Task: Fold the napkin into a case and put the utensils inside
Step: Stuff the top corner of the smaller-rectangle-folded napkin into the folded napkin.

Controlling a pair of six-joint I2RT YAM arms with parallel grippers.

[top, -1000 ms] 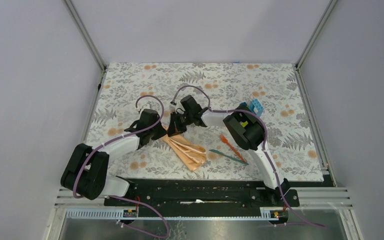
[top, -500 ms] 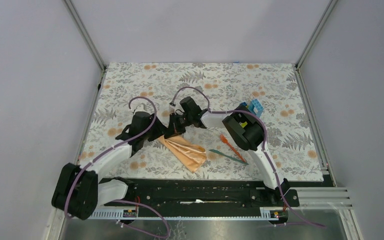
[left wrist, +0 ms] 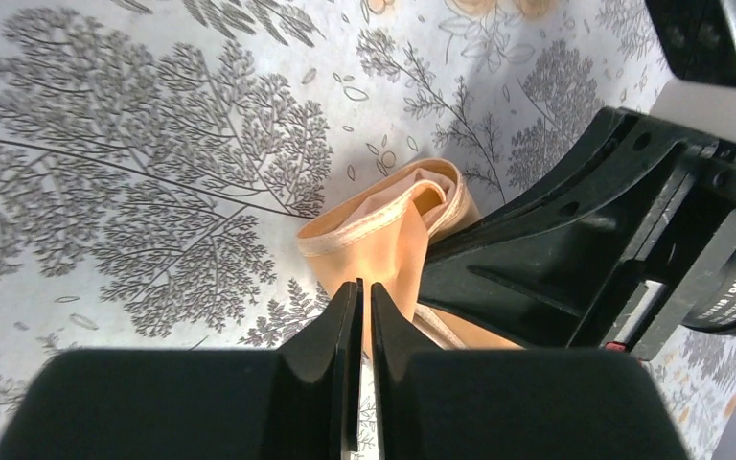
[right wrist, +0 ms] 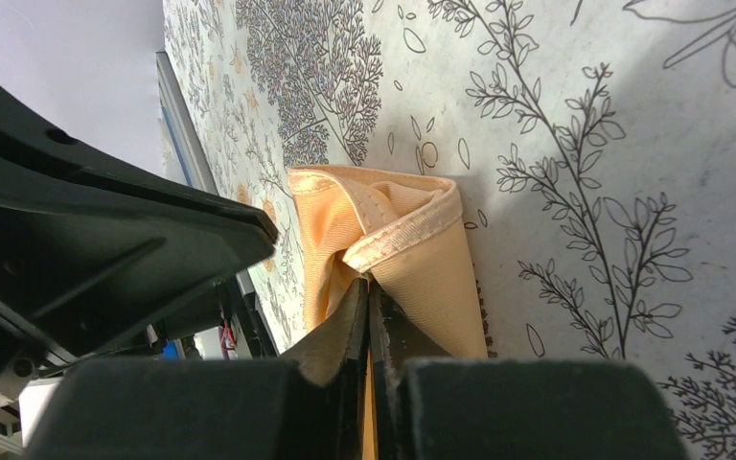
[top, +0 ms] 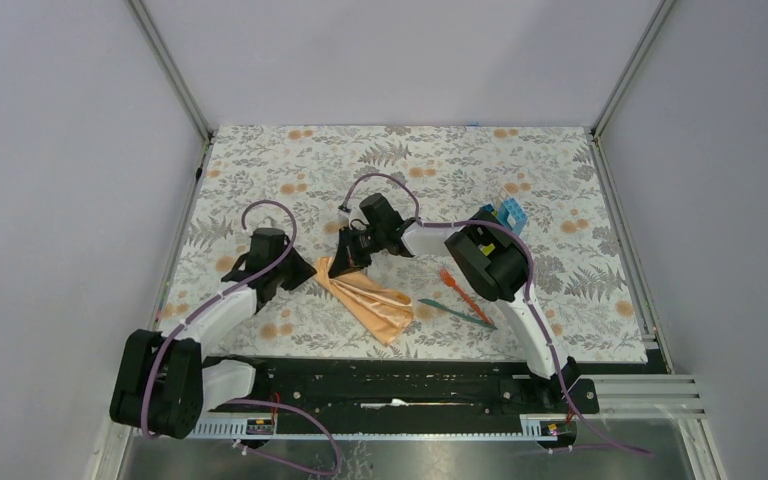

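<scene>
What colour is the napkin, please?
The napkin is peach-orange, clearest in the right wrist view.

napkin [left wrist: 393, 240]: peach-orange satin
mat [top: 460, 170]: white, grey leaves, orange blossoms
utensils: orange piece [top: 450, 280], teal piece [top: 457, 312]
fingers [left wrist: 340, 326]: black

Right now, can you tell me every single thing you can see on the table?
napkin: one, peach-orange, bunched in the middle of the mat
orange utensil: one, orange, just right of the napkin
teal utensil: one, teal, beside the orange one, nearer the arms
toy blocks: small cluster, blue, far right, partly hidden by the right arm
mat: one, grey and orange floral, under everything
left gripper: one, black, nearly shut, at the napkin's left end
right gripper: one, black, pinching a napkin fold
</scene>
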